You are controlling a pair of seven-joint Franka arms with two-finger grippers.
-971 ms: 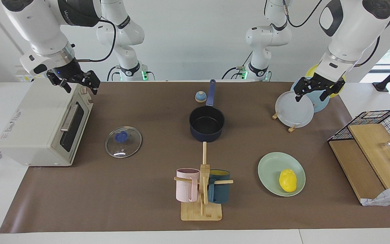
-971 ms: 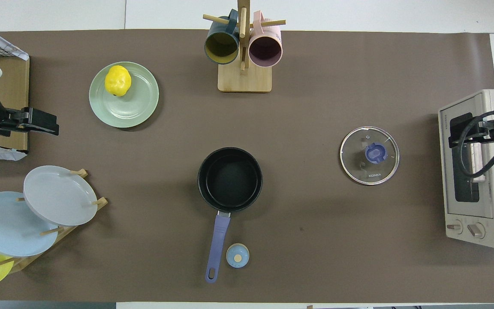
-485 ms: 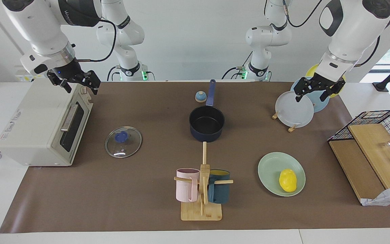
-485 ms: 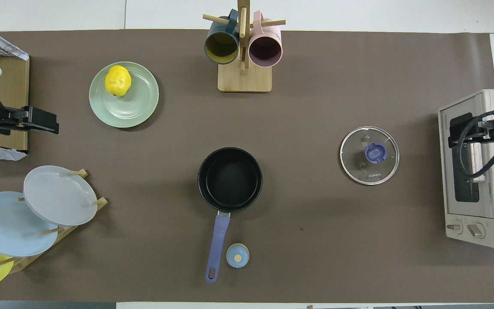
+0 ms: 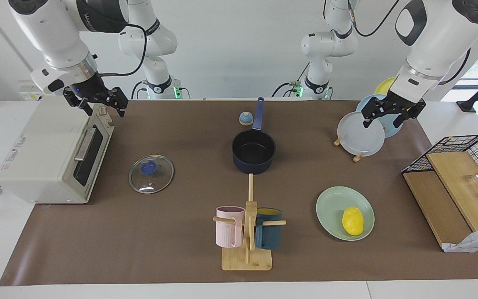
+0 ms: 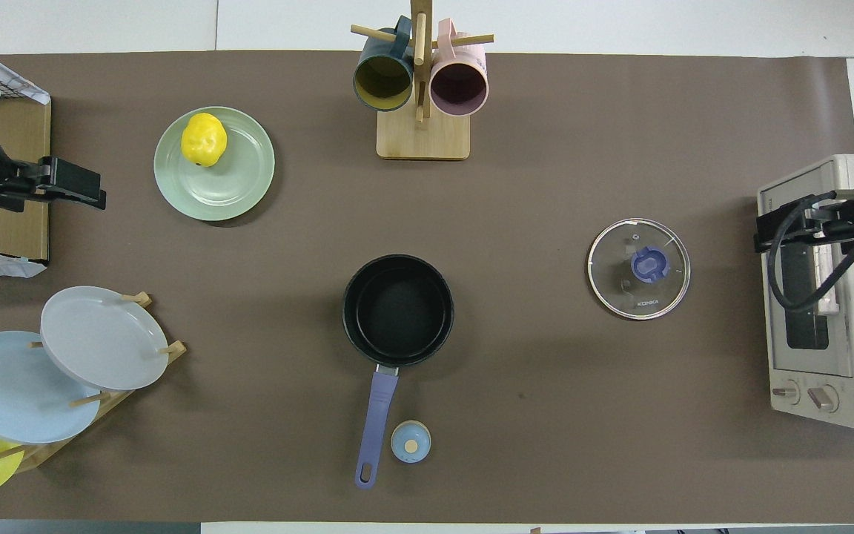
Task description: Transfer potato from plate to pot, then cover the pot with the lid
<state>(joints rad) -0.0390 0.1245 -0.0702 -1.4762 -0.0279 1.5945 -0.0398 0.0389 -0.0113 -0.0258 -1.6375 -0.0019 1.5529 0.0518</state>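
The yellow potato (image 5: pixel 352 221) (image 6: pixel 203 138) lies on the mint-green plate (image 5: pixel 332 205) (image 6: pixel 238 178), toward the left arm's end of the table. The dark navy pot (image 5: pixel 253 151) (image 6: pixel 397 310) stands empty mid-table, its blue handle pointing at the robots. The glass lid (image 5: pixel 151 173) (image 6: pixel 638 268) lies flat on the mat toward the right arm's end. My left gripper (image 5: pixel 381 120) (image 6: pixel 90 191) hangs open and empty in the air by the plate rack. My right gripper (image 5: pixel 104 110) (image 6: pixel 764 236) is open and empty above the toaster oven's front.
A toaster oven (image 5: pixel 48 153) stands at the right arm's end. A mug rack (image 5: pixel 247 232) with two mugs is farther from the robots than the pot. A small bell (image 5: pixel 245 118) sits beside the pot's handle. A plate rack (image 5: pixel 361 135) and a wire basket (image 5: pixel 463 145) with wooden boards occupy the left arm's end.
Both grippers have shifted slightly while staying open: the left one away from the robots' end, the right one a little toward the table's middle. Nothing on the table has moved.
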